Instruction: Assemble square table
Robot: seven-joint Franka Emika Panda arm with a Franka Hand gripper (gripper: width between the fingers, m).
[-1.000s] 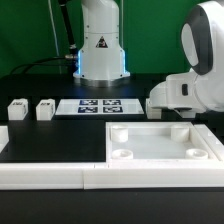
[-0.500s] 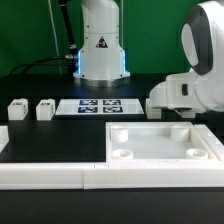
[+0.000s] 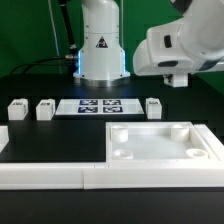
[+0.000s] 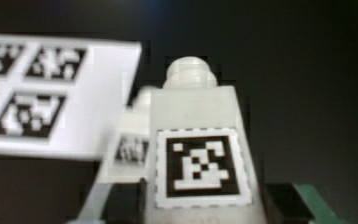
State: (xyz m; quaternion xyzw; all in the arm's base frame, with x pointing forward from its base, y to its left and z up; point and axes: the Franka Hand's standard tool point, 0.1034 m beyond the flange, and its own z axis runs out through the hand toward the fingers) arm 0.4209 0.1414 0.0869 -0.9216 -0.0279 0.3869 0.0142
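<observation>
- Swung up into the upper right of the exterior view with the hand [image 3: 175,82]; half a second earlier, low at the right edge behind the square table slab [image 3: 160,142].
- Fingers [image 4: 297,205] partly apart, flanking the near end of a leg [image 4: 197,150] in the wrist view; pressing on it and holding it.
- Uncovered by that lift: another leg, lower left of the hand in the exterior view, just right of the marker board [image 3: 98,105], apparently down on the desk [image 3: 55,140].
- Likely points to leg-fetching as the step in hand.
- Lower right: the square table slab, sockets empty; far left, two more legs [image 3: 17,108].
</observation>
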